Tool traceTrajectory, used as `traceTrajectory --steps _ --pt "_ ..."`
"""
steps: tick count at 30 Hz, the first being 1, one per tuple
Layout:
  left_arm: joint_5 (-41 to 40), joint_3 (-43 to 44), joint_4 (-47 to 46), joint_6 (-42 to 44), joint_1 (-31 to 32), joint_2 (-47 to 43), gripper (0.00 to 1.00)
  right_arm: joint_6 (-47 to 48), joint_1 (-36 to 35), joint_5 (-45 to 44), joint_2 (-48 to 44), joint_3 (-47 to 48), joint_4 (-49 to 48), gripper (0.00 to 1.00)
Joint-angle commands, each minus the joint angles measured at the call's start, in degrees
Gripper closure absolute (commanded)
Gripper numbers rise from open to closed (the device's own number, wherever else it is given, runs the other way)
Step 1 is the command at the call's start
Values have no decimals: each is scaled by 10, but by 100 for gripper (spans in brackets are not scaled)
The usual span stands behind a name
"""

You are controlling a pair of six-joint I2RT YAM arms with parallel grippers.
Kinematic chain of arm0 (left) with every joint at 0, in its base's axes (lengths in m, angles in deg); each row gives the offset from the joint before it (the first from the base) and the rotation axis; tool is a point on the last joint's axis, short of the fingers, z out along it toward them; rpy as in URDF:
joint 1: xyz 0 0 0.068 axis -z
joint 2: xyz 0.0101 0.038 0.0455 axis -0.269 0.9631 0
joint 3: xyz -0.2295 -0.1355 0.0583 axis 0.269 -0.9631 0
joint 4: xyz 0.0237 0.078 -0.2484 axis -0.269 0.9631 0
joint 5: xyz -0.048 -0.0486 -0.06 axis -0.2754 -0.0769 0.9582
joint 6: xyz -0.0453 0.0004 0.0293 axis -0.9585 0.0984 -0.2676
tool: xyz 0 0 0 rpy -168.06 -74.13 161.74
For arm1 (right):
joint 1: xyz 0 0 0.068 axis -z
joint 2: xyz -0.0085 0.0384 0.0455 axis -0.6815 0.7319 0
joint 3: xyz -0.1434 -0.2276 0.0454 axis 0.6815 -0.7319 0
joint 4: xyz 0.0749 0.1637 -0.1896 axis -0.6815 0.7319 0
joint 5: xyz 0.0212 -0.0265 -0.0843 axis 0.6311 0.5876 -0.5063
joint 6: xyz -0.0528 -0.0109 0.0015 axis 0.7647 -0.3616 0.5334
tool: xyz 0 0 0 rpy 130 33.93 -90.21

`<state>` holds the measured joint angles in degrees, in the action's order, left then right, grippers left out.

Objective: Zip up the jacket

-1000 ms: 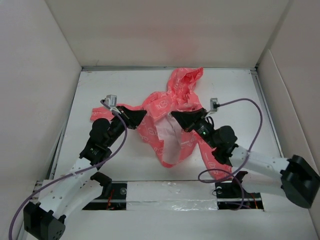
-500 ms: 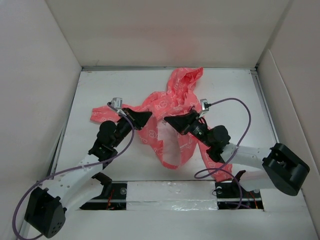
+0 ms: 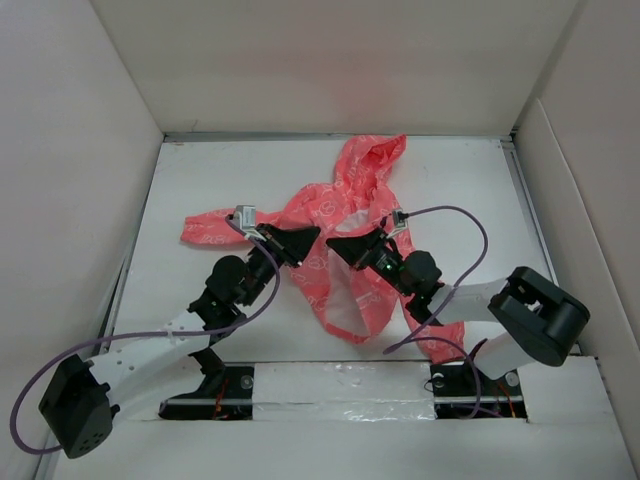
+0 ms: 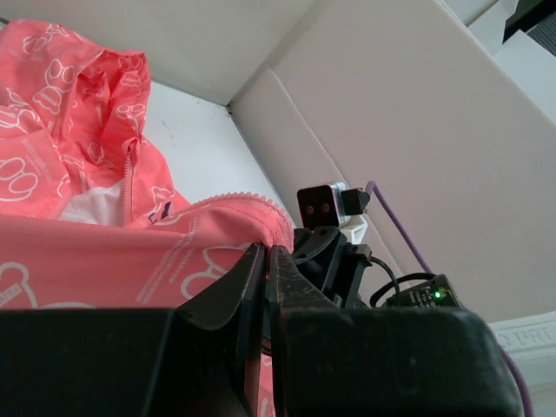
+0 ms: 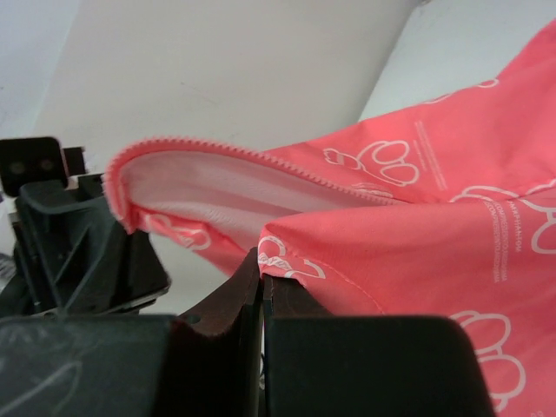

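Note:
The coral-pink jacket [image 3: 345, 195] with a pale paw print lies open on the white table, hood at the back, white lining [image 3: 345, 290] showing at its middle. My left gripper [image 3: 312, 235] is shut on the jacket's left front edge [image 4: 217, 248], whose zipper teeth curve above the tips. My right gripper [image 3: 335, 243] is shut on the right front edge [image 5: 347, 252], with a toothed edge and white lining [image 5: 217, 195] just above. The two grippers face each other tip to tip, a small gap apart, over the jacket's front opening. In the left wrist view the jacket [image 4: 78, 156] fills the left.
White walls close in the table at the left [image 3: 70, 180], back [image 3: 340, 70] and right [image 3: 590, 200]. A sleeve [image 3: 205, 225] stretches left behind the left arm. Purple cables [image 3: 470, 230] loop off both wrists. The right arm's camera [image 4: 317, 204] shows close ahead in the left wrist view.
Both grippers have moved inward toward each other, drawing the two front edges of the jacket closer together. The open gap of white lining has narrowed.

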<state>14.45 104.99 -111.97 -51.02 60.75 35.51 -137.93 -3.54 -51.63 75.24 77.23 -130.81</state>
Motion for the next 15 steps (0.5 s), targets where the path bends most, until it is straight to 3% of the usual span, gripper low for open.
traceTrajectory --steps 1,10,15 --pt "-61 -1 -42 -8 27 -5 100 0 -2 -29 4 8 -308 100" --pt "-128 14 2 -29 39 -7 100 51 -7 -37 -81 -5 -271 100" --pt "-113 25 -7 -35 39 1 100 48 -2 -39 -122 -10 -249 100"
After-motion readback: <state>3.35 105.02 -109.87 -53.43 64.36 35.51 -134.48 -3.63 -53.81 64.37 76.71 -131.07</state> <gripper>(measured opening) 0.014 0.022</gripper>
